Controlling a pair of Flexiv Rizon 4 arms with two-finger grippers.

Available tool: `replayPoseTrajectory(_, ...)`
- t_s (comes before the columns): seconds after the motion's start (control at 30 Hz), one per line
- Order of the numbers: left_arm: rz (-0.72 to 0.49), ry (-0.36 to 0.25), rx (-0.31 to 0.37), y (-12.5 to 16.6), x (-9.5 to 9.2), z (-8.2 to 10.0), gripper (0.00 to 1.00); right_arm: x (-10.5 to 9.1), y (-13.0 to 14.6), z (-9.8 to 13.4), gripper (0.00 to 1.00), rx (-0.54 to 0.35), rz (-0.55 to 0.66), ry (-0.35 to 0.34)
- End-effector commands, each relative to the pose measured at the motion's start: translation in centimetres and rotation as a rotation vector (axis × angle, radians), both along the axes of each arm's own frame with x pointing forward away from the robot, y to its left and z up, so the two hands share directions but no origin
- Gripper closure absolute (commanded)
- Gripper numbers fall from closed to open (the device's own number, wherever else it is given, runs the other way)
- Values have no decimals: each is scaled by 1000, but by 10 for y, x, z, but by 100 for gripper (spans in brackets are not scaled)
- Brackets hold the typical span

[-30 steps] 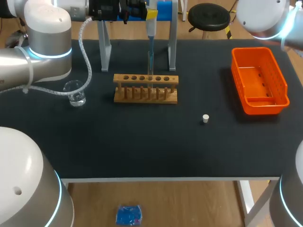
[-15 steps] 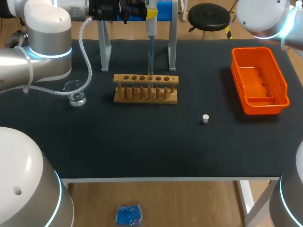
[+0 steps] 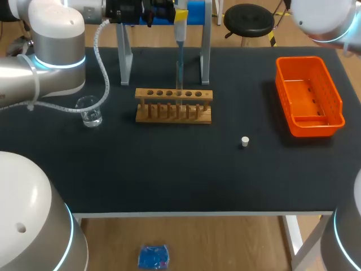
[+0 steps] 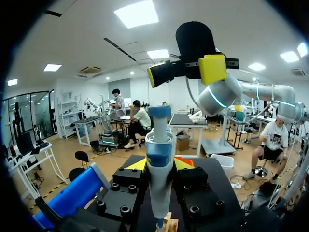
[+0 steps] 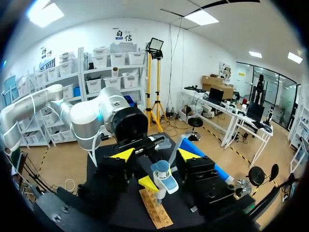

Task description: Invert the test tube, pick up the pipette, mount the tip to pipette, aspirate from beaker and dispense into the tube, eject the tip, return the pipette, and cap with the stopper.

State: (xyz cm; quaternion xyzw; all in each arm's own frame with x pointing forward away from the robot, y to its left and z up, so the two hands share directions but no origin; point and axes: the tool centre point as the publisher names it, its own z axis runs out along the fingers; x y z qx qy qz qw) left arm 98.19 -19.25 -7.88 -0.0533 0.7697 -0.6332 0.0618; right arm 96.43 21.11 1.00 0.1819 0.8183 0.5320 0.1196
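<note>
Only the right arm (image 3: 321, 20) has shifted; right tool (image 5: 155, 155) spread apart, left tool (image 4: 158, 166) clamps the pipette (image 4: 159, 140), likely light, slick, best held mid-barrel.

Upright pipette (image 4: 159, 186) clasped by the left hand (image 4: 159, 164), wooden rack (image 4: 168, 225) beneath

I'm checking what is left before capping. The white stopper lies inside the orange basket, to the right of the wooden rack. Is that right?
Not quite. The stopper is not inside the orange basket. It stands on the black table, apart from the basket and to the right of the wooden rack. The head view shows this.
</note>
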Motion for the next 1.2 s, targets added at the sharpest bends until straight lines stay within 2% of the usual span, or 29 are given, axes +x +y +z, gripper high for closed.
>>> replayPoseTrajectory(0.03, 1, 0, 1, 0, 0, 1, 100, -18, -26, 8, 0, -4, 18, -9)
replayPoseTrajectory(0.27, 1, 0, 1, 0, 0, 1, 100, -40, -73, 6, 0, -9, 34, -36)
replayPoseTrajectory(0.47, 1, 0, 1, 0, 0, 1, 100, -60, -111, -14, 0, 5, 45, -36)
replayPoseTrajectory(0.63, 1, 0, 1, 0, 0, 1, 100, -72, -130, -49, 0, 38, 68, -26)
replayPoseTrajectory(0.8, 1, 0, 1, 0, 0, 1, 100, -80, -137, -93, 0, 78, 103, -3)
replayPoseTrajectory(1.03, 1, 0, 1, 0, 0, 1, 100, -85, -133, -147, 0, 90, 123, -34)
replayPoseTrajectory(1.2, 1, 0, 1, 0, 0, 1, 100, -80, -127, -179, 0, 108, 121, -19)
